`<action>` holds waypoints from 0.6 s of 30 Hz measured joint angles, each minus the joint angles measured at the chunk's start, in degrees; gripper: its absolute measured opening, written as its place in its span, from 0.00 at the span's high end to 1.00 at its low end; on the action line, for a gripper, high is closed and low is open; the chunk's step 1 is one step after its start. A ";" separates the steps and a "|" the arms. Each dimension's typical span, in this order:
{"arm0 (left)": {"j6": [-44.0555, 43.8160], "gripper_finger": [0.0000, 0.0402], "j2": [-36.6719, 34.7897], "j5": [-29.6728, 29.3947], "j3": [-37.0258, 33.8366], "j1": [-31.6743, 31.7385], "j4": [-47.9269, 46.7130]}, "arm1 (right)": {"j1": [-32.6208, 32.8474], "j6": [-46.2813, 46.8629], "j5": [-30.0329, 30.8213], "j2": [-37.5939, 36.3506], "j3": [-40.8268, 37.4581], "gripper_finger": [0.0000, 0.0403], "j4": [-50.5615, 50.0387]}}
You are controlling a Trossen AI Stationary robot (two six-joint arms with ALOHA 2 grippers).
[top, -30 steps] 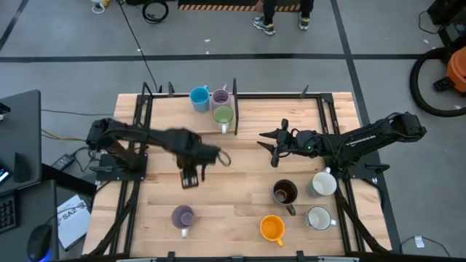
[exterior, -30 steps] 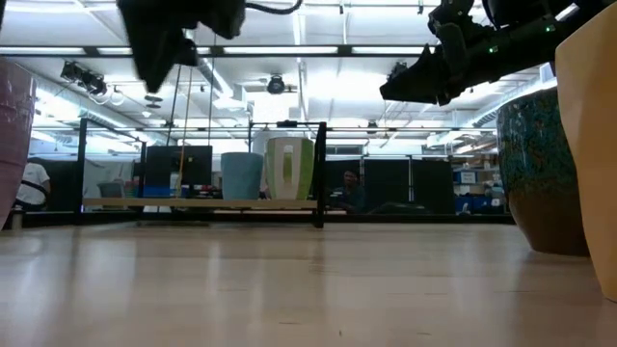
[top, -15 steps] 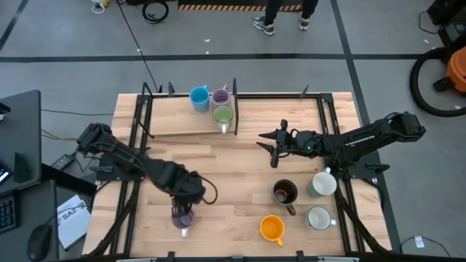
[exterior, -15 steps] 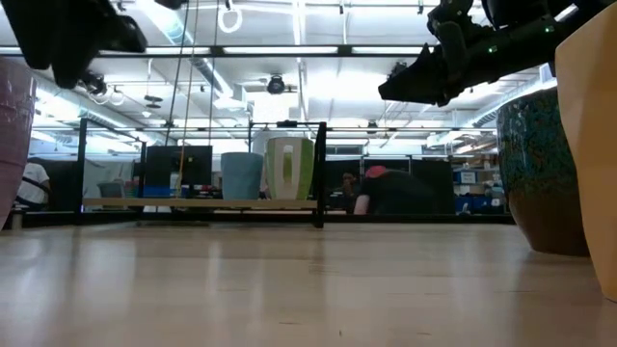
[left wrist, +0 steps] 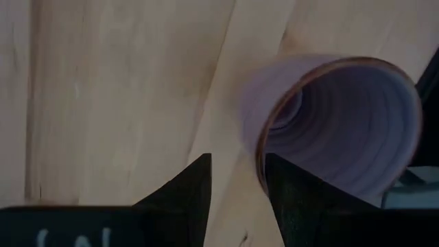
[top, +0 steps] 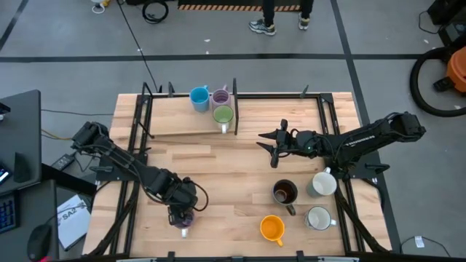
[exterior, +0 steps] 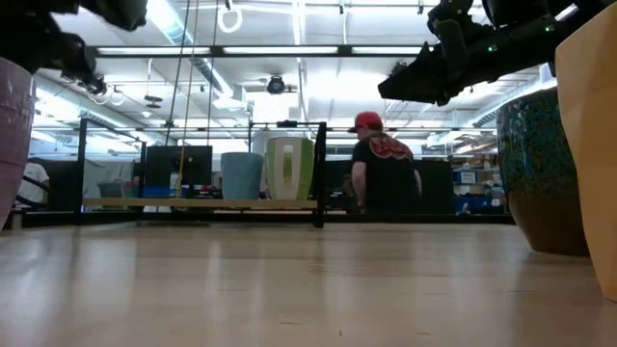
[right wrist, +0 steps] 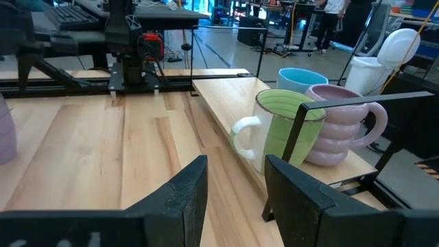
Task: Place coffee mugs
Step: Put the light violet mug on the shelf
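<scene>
- Wooden table (top: 240, 156) with a dark frame and a raised shelf (top: 182, 120) at its far edge; open lab hall behind, one person (exterior: 384, 173) in a red cap beyond the table.
- Left tool (top: 180, 207) is low over the lilac mug (top: 182, 218) near the front edge. Wrist view: fingers parted, nothing held, one finger (left wrist: 302, 199) just beside the mug's rim (left wrist: 343, 123), the other (left wrist: 182, 199) outside the wall.
- Right tool (top: 275, 145) hangs above mid-table, fingers apart, empty; green mug (right wrist: 285, 130) ahead of it on the shelf.
- Risk, judged: the fingers look off-centre on the rim. Closing now could nudge or tip the mug instead of pinching its wall; a thin rim pinch could slip on lifting.
- Count, high view: eight mugs. Three on the shelf: blue (top: 199, 98), lilac (top: 220, 96), green. Five on the table: lilac, dark brown (top: 284, 192), orange (top: 271, 228), two white (top: 321, 183).
</scene>
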 joint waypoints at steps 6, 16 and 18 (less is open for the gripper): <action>-1.29 0.65 0.02 2.36 -5.28 0.19 8.49 | 0.00 0.02 -0.01 0.00 0.00 0.63 -0.01; 1.01 0.78 0.04 0.52 -8.17 3.89 9.72 | 0.00 0.03 -0.02 0.00 0.00 0.63 0.00; 2.96 0.87 0.04 0.48 -8.16 5.05 9.36 | 0.00 0.09 -0.02 0.00 0.00 0.63 0.03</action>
